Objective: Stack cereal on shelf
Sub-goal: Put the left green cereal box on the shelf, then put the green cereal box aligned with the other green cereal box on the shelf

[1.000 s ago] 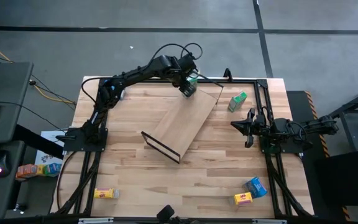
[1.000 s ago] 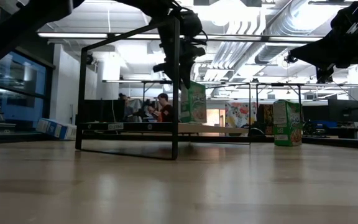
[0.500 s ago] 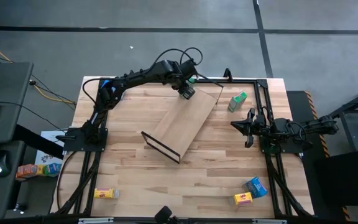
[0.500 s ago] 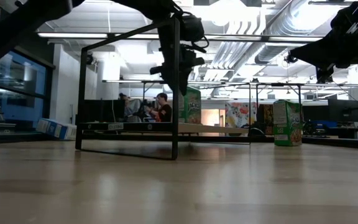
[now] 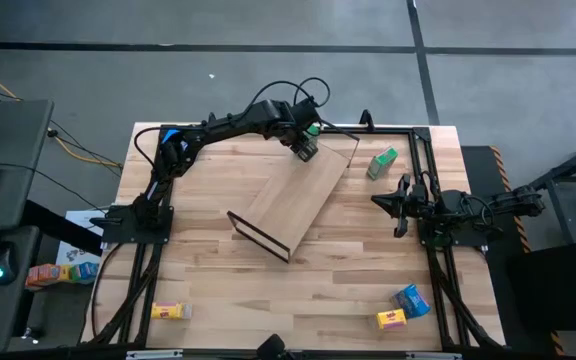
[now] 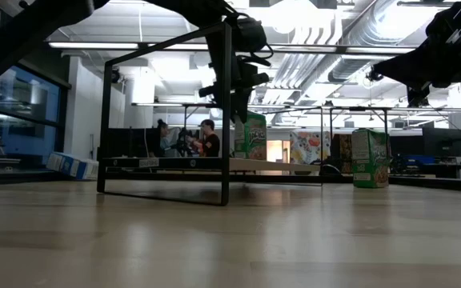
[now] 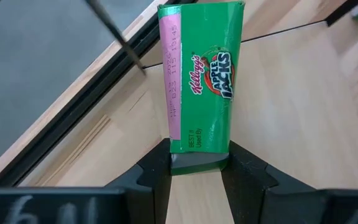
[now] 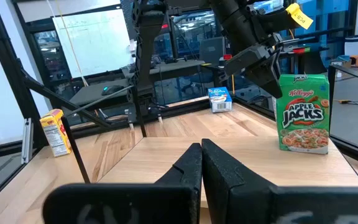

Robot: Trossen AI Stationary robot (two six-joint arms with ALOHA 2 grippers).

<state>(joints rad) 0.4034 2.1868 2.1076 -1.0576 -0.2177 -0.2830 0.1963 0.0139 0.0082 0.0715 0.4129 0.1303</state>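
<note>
My left gripper [image 5: 306, 150] is shut on a green cereal box [image 7: 201, 74] that stands upright at the far end of the light-wood shelf board [image 5: 298, 195]. The board lies slantwise across the middle of the table, with a black wire frame [image 5: 258, 235] at its near end. The box also shows in the low view [image 6: 250, 134] and in the right wrist view [image 8: 303, 112]. A second green box [image 5: 382, 162] stands on the table to the right of the shelf. My right gripper [image 5: 400, 205] is shut and empty at the table's right side. My left gripper pinches the green box's top end [image 7: 197, 158] between its two fingers, one on each broad face. The fingers [image 8: 257, 62] come from above, pointing down. The box is upright below them, and its bottom [image 8: 303, 149] is on the shelf board.
A blue box [image 5: 410, 298] and a yellow box [image 5: 391, 319] lie at the table's near right. Another yellow box [image 5: 170, 311] lies at the near left. More boxes [image 5: 53, 272] lie off the table to the left. Black frame rails run along the table's edges.
My left gripper has moved down a little over the shelf's far end. It has stayed shut on the green box. The box has turned slightly and is still upright.
</note>
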